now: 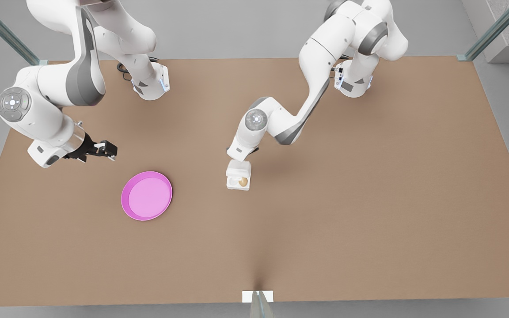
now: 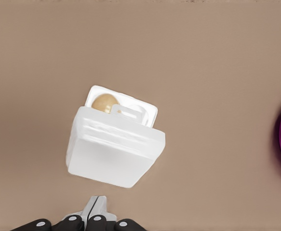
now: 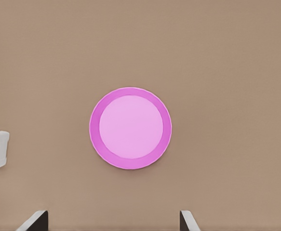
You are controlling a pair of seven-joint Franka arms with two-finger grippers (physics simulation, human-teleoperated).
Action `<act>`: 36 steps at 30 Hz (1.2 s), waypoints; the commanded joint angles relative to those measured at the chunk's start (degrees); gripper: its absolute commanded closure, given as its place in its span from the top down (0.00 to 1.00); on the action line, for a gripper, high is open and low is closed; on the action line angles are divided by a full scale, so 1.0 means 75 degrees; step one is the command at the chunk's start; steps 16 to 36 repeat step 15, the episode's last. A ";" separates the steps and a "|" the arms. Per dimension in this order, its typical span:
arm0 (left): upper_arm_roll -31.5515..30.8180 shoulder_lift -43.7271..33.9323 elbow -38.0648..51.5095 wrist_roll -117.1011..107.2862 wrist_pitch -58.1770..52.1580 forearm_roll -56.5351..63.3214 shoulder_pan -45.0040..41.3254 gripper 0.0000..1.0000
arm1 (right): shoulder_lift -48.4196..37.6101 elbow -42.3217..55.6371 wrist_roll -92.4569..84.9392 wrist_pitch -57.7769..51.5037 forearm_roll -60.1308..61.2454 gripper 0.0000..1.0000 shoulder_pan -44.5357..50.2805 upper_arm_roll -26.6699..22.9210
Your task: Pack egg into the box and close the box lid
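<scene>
- The egg point(image 1: 243, 181) sits in a cup of the box point(image 1: 238, 182), near the middle of the table point(image 1: 369, 221); the packing half of the task appears done.
- The box lid point(image 2: 115, 151) stands partly lowered over the cups, leaving the egg's row uncovered.
- The left end effector point(image 2: 98, 208) is just behind the lid's hinge side; whether it is released or clenched cannot be told.
- The right end effector point(image 3: 113, 219) is released, fingers spread wide, hanging above the pink plate point(image 3: 130, 127) toward the table's edge at the front view's left; this arm waits.
- To finish well, the lid should be pressed down evenly along its free edge, so the latch tab meets the box rim without sliding the light box.
</scene>
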 commanded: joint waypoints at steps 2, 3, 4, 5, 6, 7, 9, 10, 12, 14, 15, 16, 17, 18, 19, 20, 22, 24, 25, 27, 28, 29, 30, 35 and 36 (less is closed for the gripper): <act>0.0038 -0.0983 0.0159 0.3053 -0.3649 0.0044 0.1501 0.21 | 0.0001 -0.0246 -0.0085 0.0221 0.0011 1.00 0.0024 0.0157; 0.0272 -0.0996 0.0790 0.3569 -0.4795 0.0313 0.1947 0.21 | 0.0001 -0.0432 -0.0085 0.0209 0.0011 1.00 0.0024 0.0192; 0.0471 -0.0996 0.1189 0.3815 -0.5476 0.0454 0.2368 0.27 | -0.0022 -0.1017 -0.0085 0.0209 0.0023 0.99 0.0012 0.0204; 0.0822 -0.1019 0.1681 0.4284 -0.6074 0.0443 0.2838 0.40 | -0.0407 -0.1792 -0.0074 0.0874 0.0000 1.00 0.0012 0.0204; 0.1595 -0.1147 0.1975 0.4951 -0.6555 0.0419 0.2885 0.52 | -0.0572 -0.1851 -0.0085 0.0982 0.0000 1.00 0.0012 0.0192; 0.1784 -0.1674 0.1917 0.5527 -0.6662 0.0466 0.3271 1.00 | -0.0608 -0.1816 -0.0085 0.1123 0.0011 1.00 0.0012 0.0192; 0.1166 -0.2566 0.1706 0.5539 -0.6545 0.1061 0.4185 1.00 | -0.0702 -0.1805 -0.0085 0.1252 0.0011 1.00 0.0012 0.0204; 0.0707 -0.2648 0.1577 0.5527 -0.6521 0.1602 0.4256 1.00 | -0.0714 -0.1793 -0.0085 0.1252 0.0011 1.00 0.0012 0.0204; 0.0706 -0.2613 0.1565 0.5504 -0.6240 0.1568 0.4350 1.00 | -0.0725 -0.1793 -0.0085 0.1288 0.0011 1.00 0.0012 0.0204; 0.0706 -0.2589 0.1577 0.5504 -0.6322 0.1521 0.4350 1.00 | -0.0749 -0.1793 -0.0085 0.1288 0.0011 1.00 0.0012 0.0204; 0.0706 -0.2578 0.1577 0.5504 -0.6322 0.1521 0.4350 1.00 | -0.0749 -0.1793 -0.0085 0.1322 0.0011 1.00 0.0012 0.0192; 0.0706 -0.2578 0.1577 0.5504 -0.6322 0.1521 0.4350 1.00 | -0.0749 -0.1793 -0.0085 0.1322 0.0011 1.00 0.0012 0.0192; 0.0706 -0.2578 0.1577 0.5504 -0.6322 0.1521 0.4350 1.00 | -0.0749 -0.1793 -0.0085 0.1322 0.0011 1.00 0.0012 0.0192; 0.0706 -0.2578 0.1577 0.5504 -0.6322 0.1521 0.4350 1.00 | -0.0749 -0.1793 -0.0085 0.1322 0.0011 1.00 0.0012 0.0192; 0.0706 -0.2578 0.1577 0.5504 -0.6322 0.1521 0.4350 1.00 | -0.0749 -0.1793 -0.0085 0.1322 0.0011 1.00 0.0012 0.0192; 0.0706 -0.2578 0.1577 0.5504 -0.6322 0.1521 0.4350 1.00 | -0.0749 -0.1793 -0.0085 0.1322 0.0011 1.00 0.0012 0.0192; 0.0706 -0.2578 0.1577 0.5504 -0.6322 0.1521 0.4350 1.00 | -0.0749 -0.1793 -0.0085 0.1322 0.0011 1.00 0.0012 0.0192; 0.0706 -0.2578 0.1577 0.5504 -0.6322 0.1521 0.4350 1.00 | -0.0749 -0.1793 -0.0085 0.1322 0.0011 1.00 0.0012 0.0192; 0.0706 -0.2578 0.1577 0.5504 -0.6322 0.1521 0.4350 1.00 | -0.0749 -0.1793 -0.0085 0.1322 0.0011 1.00 0.0012 0.0192; 0.0706 -0.2578 0.1577 0.5504 -0.6322 0.1521 0.4350 1.00 | -0.0749 -0.1793 -0.0085 0.1322 0.0011 1.00 0.0012 0.0192; 0.0706 -0.2578 0.1577 0.5504 -0.6322 0.1521 0.4350 1.00 | -0.0749 -0.1793 -0.0085 0.1322 0.0011 1.00 0.0012 0.0192; 0.0706 -0.2578 0.1577 0.5504 -0.6322 0.1521 0.4350 1.00 | -0.0749 -0.1793 -0.0085 0.1322 0.0011 1.00 0.0012 0.0192; 0.0706 -0.2578 0.1577 0.5504 -0.6322 0.1521 0.4350 1.00 | -0.0749 -0.1793 -0.0085 0.1322 0.0011 1.00 0.0012 0.0192; 0.0706 -0.2578 0.1577 0.5504 -0.6322 0.1521 0.4350 1.00 | -0.0749 -0.1793 -0.0085 0.1322 0.0011 1.00 0.0012 0.0192; 0.0706 -0.2578 0.1577 0.5504 -0.6322 0.1521 0.4350 1.00 | -0.0749 -0.1793 -0.0085 0.1322 0.0011 1.00 0.0012 0.0192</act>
